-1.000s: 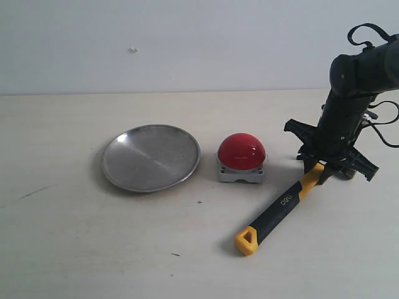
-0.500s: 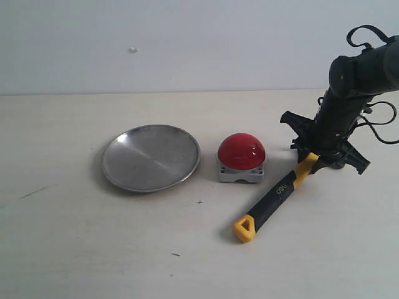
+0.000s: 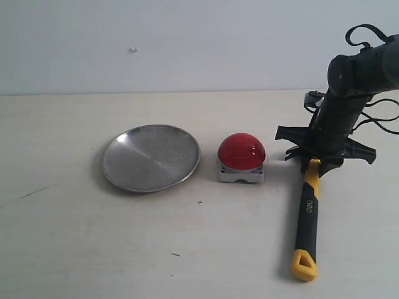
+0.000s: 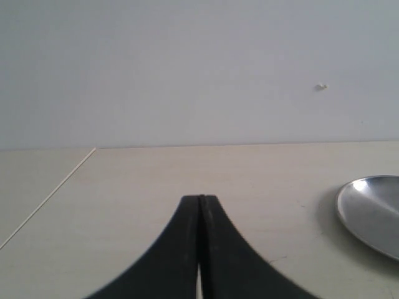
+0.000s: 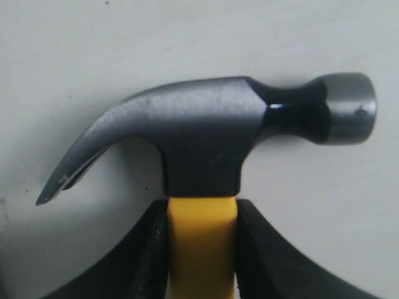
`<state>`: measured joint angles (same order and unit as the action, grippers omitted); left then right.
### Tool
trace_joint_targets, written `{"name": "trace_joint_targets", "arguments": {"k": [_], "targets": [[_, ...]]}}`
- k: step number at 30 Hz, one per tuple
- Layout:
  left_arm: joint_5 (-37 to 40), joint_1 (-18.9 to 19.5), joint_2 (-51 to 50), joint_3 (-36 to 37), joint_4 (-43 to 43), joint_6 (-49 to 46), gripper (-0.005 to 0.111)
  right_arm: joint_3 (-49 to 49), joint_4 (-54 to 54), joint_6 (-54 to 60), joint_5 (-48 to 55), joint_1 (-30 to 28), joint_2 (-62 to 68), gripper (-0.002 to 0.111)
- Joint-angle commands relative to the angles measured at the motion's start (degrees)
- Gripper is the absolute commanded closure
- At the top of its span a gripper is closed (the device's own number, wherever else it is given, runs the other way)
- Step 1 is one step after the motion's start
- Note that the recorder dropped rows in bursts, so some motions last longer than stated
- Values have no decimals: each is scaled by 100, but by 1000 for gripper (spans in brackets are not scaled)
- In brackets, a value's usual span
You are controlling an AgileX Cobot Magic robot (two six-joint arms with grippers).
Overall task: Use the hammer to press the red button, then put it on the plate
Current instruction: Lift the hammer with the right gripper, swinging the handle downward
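Note:
My right gripper (image 3: 317, 163) (image 5: 201, 208) is shut on the yellow neck of the hammer (image 3: 307, 215) (image 5: 206, 131), just below its dark steel head. The black handle with the yellow looped end points toward the table's front. The red button (image 3: 242, 151), a glossy dome on a grey base, stands left of the gripper and apart from the hammer. Left of the button lies the steel plate (image 3: 151, 157) (image 4: 373, 212). My left gripper (image 4: 200, 200) is shut on nothing, high over the table, with only the plate's edge in its view.
The pale table (image 3: 93, 249) meets a light wall (image 3: 187, 43) at the back. Black cables (image 3: 374, 118) hang from the right arm. A table edge (image 4: 50, 193) runs diagonally in the left wrist view.
The right gripper has turned with the hammer: the handle swung from pointing toward the front left to pointing straight toward the front.

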<state>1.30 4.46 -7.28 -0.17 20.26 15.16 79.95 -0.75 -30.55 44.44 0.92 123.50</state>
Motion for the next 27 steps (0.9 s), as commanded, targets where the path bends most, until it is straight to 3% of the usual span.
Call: {"name": "trace_joint_targets", "arguments": {"k": [1,15,22,27], "targets": [[-7,20,23,17,-55,1,107,-68,-461,486,253,-25,124,108],[-7,20,23,17,-55,1,107,-68,-1055,609,372,-25,124,108],[-7,20,23,17,-55,1,107,-68,-1049,1416,528,-25,24,108],[-7,20,23,17,-55,1,107,-68,-356,2296,604,-25,-381,108]]}}
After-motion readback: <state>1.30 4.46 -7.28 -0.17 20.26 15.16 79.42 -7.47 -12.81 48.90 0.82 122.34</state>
